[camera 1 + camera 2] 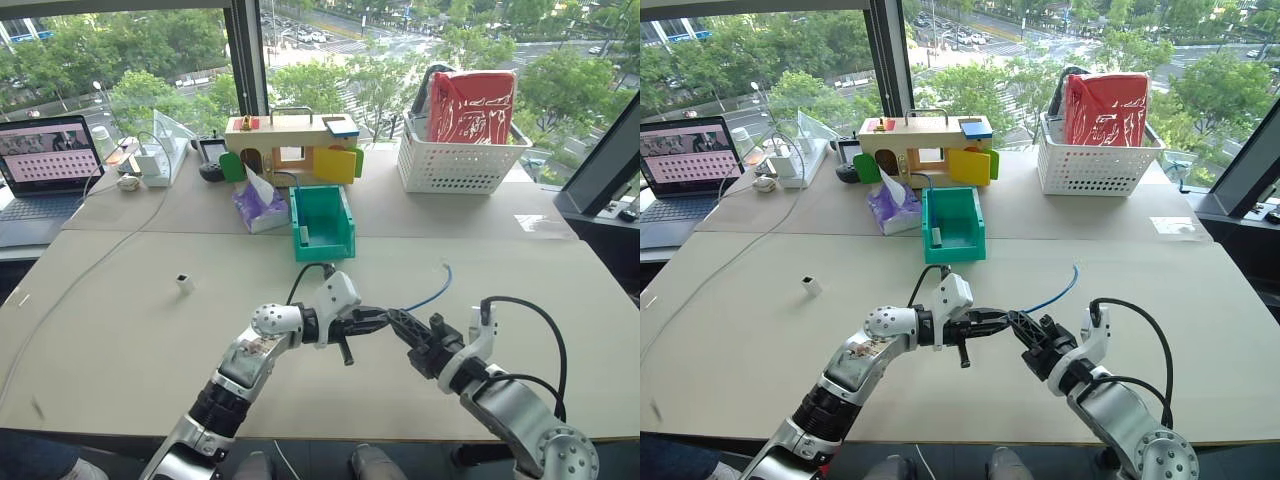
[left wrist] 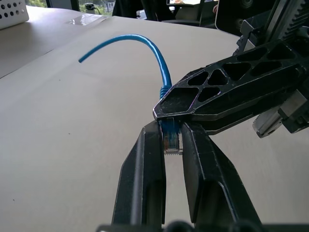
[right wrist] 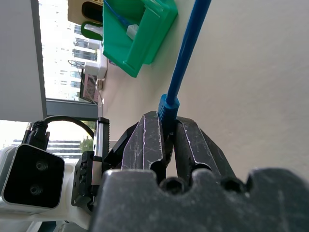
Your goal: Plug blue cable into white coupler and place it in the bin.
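Head views first: both tools meet above the middle of the table's near half, the left tool (image 1: 368, 322) and right tool (image 1: 400, 322) tip to tip, with the blue cable (image 1: 432, 290) arcing away from them toward the table's right side, its free end lifted. Farther back, near the table's centre, stands the bin (image 1: 322, 224), and the white coupler (image 1: 184, 283) sits alone on the left half, well apart from both tools. At this distance the plug between the fingertips is too small to make out. Left wrist view supplies it: the left tool's fingers (image 2: 145, 179) are closed on the cable's clear plug (image 2: 171, 142), and the right tool's fingers (image 2: 231, 89) cross just above, clamped on the cable's blue boot. Right wrist view shows the right tool (image 3: 166, 137) shut on that boot, the cable running off over the table past the bin (image 3: 137, 36); the plug itself is hidden behind the fingers.
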Controlling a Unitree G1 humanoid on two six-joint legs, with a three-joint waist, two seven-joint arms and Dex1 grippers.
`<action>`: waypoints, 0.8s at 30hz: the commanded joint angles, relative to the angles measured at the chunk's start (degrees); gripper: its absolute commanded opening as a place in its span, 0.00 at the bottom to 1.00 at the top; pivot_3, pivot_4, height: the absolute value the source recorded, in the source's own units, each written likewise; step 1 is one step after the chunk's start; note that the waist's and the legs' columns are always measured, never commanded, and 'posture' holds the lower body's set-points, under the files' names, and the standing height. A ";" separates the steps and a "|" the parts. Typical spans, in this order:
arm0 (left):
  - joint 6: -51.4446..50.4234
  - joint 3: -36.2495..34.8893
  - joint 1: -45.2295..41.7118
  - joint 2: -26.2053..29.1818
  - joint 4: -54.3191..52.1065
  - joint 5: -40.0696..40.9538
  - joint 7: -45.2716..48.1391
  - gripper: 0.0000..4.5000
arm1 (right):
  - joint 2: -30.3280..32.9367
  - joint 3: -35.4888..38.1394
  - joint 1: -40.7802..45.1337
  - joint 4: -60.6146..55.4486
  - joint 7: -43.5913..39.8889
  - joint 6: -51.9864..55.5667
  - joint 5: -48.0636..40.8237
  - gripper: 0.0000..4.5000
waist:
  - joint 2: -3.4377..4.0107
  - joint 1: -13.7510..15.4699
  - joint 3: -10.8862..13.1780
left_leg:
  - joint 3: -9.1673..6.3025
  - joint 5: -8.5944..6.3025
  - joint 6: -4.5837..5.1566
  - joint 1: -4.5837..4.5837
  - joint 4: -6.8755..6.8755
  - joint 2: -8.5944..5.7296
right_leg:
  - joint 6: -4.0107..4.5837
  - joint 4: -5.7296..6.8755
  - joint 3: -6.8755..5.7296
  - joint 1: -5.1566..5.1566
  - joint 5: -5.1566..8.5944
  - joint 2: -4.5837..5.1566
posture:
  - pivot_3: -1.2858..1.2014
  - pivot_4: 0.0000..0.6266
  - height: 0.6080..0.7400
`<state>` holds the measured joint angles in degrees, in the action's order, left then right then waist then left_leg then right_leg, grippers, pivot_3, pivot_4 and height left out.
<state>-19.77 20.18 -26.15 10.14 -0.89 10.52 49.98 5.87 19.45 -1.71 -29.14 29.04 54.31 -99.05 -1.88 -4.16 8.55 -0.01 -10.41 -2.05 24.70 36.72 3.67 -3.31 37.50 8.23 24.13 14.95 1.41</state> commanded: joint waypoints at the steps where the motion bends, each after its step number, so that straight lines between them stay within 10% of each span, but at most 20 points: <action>1: 0.00 0.81 0.04 -0.84 -0.71 0.09 -0.84 0.02 | 1.52 -4.42 -0.14 -3.28 -1.16 -3.84 -3.76 0.00 | 0.00 0.03 0.00 | 0.00 0.00 0.00 0.00 0.00 0.00 | 0.00 -0.01 0.00 -0.01 0.00 0.00 | 0.52 0.24 0.95; 4: -0.36 0.01 0.32 -1.11 -0.72 0.46 -1.64 0.02 | 3.30 -5.86 -0.77 -3.61 -1.73 -6.28 -4.07 0.00 | -0.01 0.09 0.00 | 0.00 0.00 0.00 0.01 0.00 0.00 | 0.00 -0.03 0.00 -0.01 0.00 0.00 | 0.52 0.24 0.95; 16: -6.23 -9.90 1.34 8.01 -7.21 11.48 5.95 0.99 | 6.42 -7.90 -1.39 -3.81 -5.34 -15.22 -0.44 0.00 | -0.02 0.09 0.01 | 0.00 0.00 0.00 0.01 0.00 0.03 | 0.02 -0.04 -0.01 0.01 0.01 -0.01 | 0.52 0.24 0.95; 24: -8.76 -23.43 1.50 17.35 -12.41 19.82 5.62 0.99 | 6.41 -9.61 -0.30 -1.33 -7.44 -17.64 1.29 0.00 | -0.02 0.16 0.02 | 0.01 0.00 0.00 0.02 0.00 0.07 | 0.05 -0.05 -0.03 0.02 0.03 0.00 | 0.52 0.24 0.95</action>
<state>-27.99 1.32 -24.35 26.07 -10.79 27.48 56.67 12.01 10.64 -2.76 -29.74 22.87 37.32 -96.95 -1.90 -4.01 8.57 0.00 -10.41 -2.05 24.72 36.72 3.74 -3.26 37.45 8.19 24.14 14.98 1.41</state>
